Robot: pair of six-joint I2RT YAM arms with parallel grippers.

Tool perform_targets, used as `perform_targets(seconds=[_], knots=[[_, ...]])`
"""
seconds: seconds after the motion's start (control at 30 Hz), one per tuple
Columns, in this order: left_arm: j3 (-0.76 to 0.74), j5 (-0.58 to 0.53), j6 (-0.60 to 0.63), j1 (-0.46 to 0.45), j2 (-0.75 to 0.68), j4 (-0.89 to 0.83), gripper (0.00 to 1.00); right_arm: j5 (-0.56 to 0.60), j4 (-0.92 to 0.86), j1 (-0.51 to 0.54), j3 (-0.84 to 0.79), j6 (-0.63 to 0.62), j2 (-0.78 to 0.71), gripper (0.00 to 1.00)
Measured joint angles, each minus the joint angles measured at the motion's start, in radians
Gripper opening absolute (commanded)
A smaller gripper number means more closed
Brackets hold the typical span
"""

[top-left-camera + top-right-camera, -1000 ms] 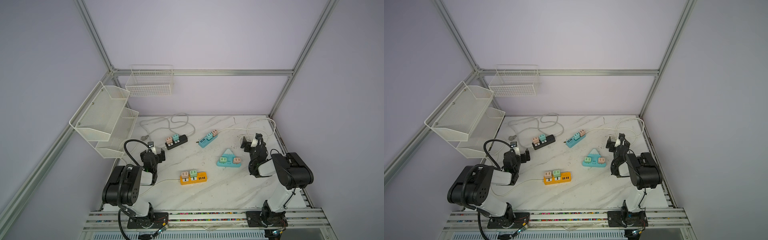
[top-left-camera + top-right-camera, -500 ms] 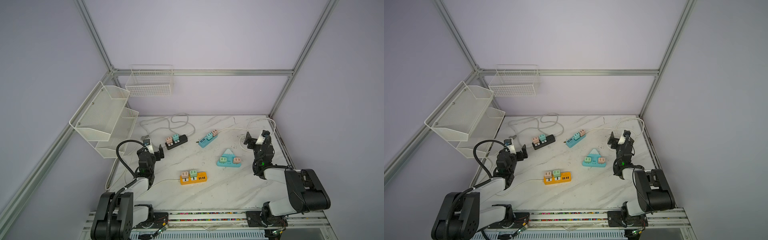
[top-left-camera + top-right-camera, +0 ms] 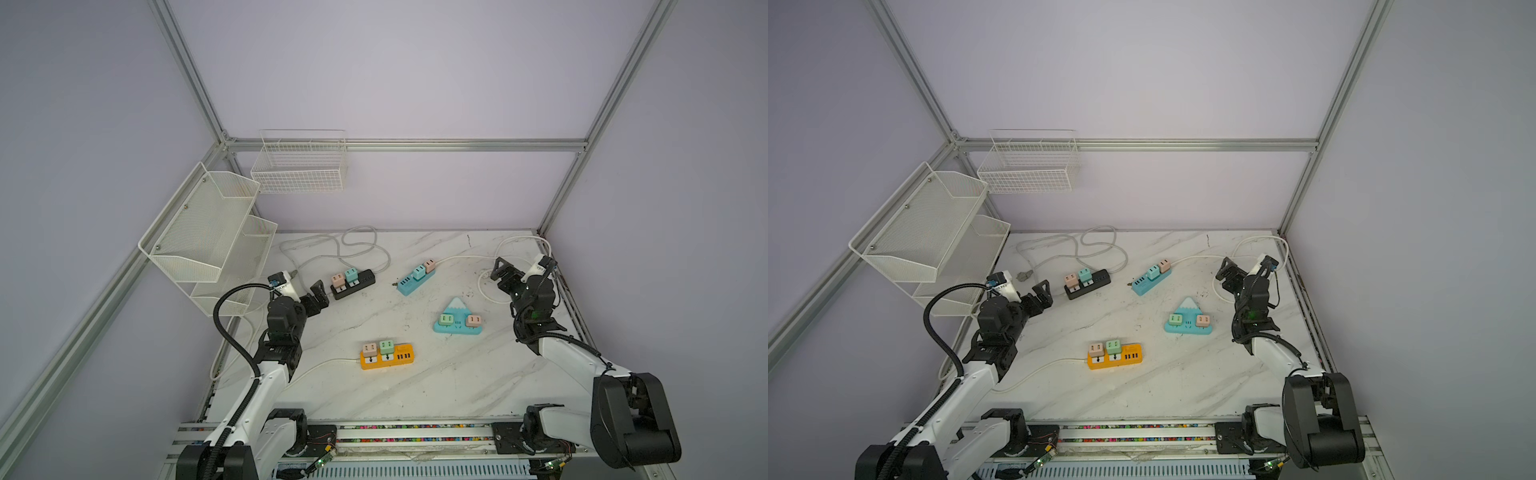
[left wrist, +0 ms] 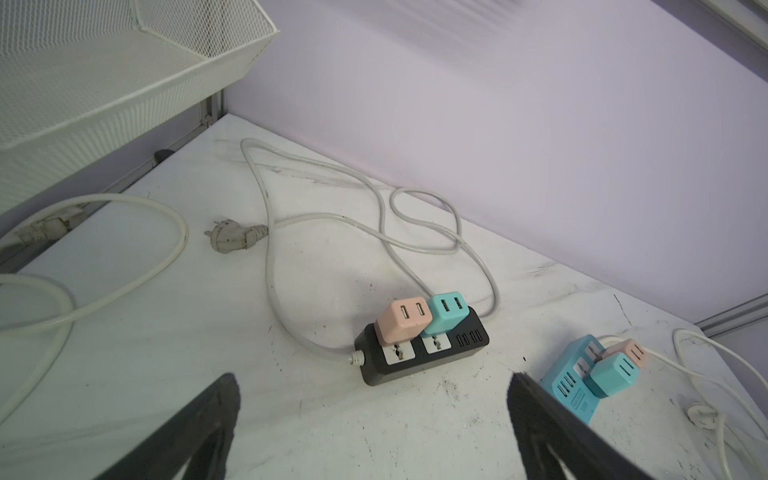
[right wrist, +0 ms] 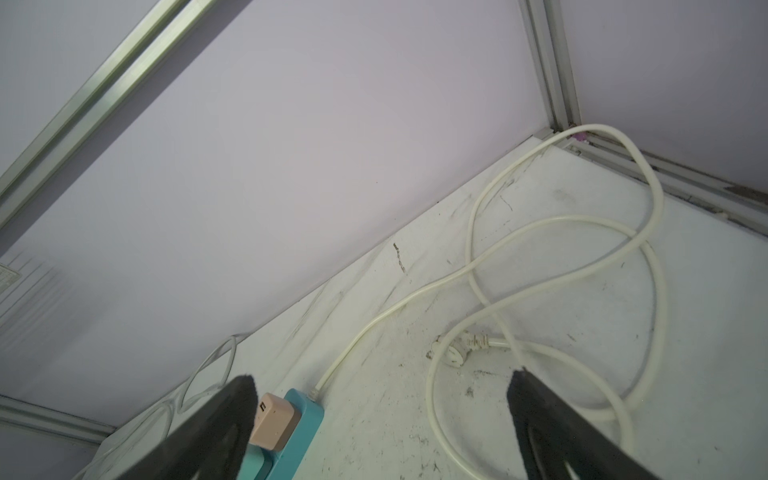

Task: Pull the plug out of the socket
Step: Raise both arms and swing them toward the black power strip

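Observation:
Several power strips lie on the marble table, each with two cube plugs in its sockets. The black strip (image 3: 361, 281) (image 4: 415, 368) carries a pink plug (image 4: 405, 322) and a teal plug (image 4: 446, 313). My left gripper (image 3: 316, 296) (image 4: 374, 382) hovers open just short of it, holding nothing. The blue strip (image 3: 409, 286) (image 5: 303, 436) has a pink plug (image 5: 274, 422) at its end. My right gripper (image 3: 505, 275) (image 5: 380, 380) is open and empty to the right of it. The orange strip (image 3: 405, 358) and the mountain-shaped socket (image 3: 457, 305) lie nearer the front.
A white mesh shelf (image 3: 208, 232) stands at the left edge and a wire basket (image 3: 299, 166) hangs on the back wall. Loose white cables (image 3: 345, 245) (image 5: 561, 220) loop across the back of the table. Frame posts run along the right edge.
Both arms have unfolded and drawn their elbows back toward the front. The left gripper rose almost in place, and so did the right. Both stayed open.

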Motion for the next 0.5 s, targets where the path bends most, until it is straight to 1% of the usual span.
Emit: perform_targets(seconds=[0.13, 0.27, 0.33, 0.5], knots=[[0.008, 0.008, -0.068, 0.0, 0.01, -0.118, 1.0, -0.06, -0.041, 0.001, 0.0, 0.02, 0.0, 0.98], [0.026, 0.062, -0.107, 0.0, 0.029, -0.201, 1.0, -0.12, -0.095, 0.024, 0.022, 0.024, 0.002, 0.98], [0.034, 0.103, -0.126, 0.0, 0.034, -0.22, 1.0, -0.129, -0.127, 0.061, 0.053, 0.018, 0.009, 0.98], [0.071, 0.185, -0.161, -0.002, 0.052, -0.243, 1.0, -0.128, -0.203, 0.204, 0.126, -0.018, 0.022, 0.97]])
